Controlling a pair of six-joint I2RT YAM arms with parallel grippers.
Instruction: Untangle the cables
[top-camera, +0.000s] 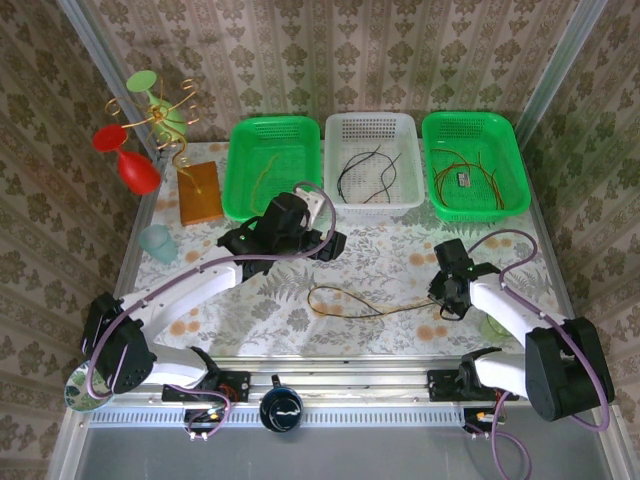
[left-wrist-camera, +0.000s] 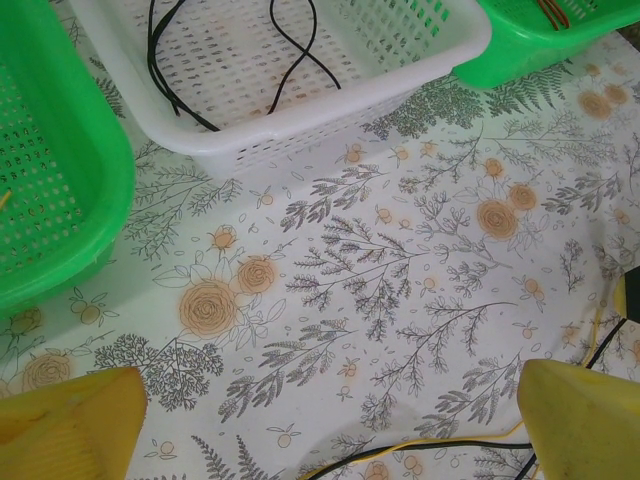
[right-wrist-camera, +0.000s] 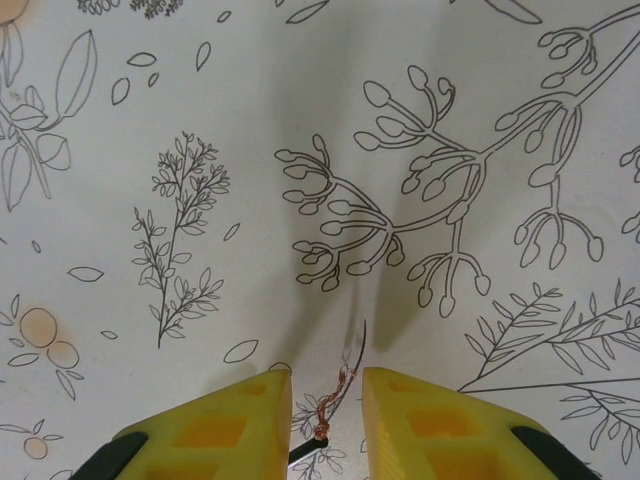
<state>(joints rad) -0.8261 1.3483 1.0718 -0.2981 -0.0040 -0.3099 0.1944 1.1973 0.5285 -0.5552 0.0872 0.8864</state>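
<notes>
Roughly mid-table (top-camera: 270, 312), spotted two of the cables (top-camera: 350, 303), one black and one yellow-olive, lying together with the long axis left to right, looped loosely at the left end and pointing at the right gripper (top-camera: 447, 296) with the right end. From the right wrist, found those jaws narrowed yet apart around a frayed copper tip (right-wrist-camera: 337, 390), which points away from the fingers; cannot tell whether it touches either pad. Saw the insulated part at the bottom edge. Found the left gripper (left-wrist-camera: 330, 410) spread wide, grasping nothing, near the white basket (left-wrist-camera: 300, 130) holding black strands.
</notes>
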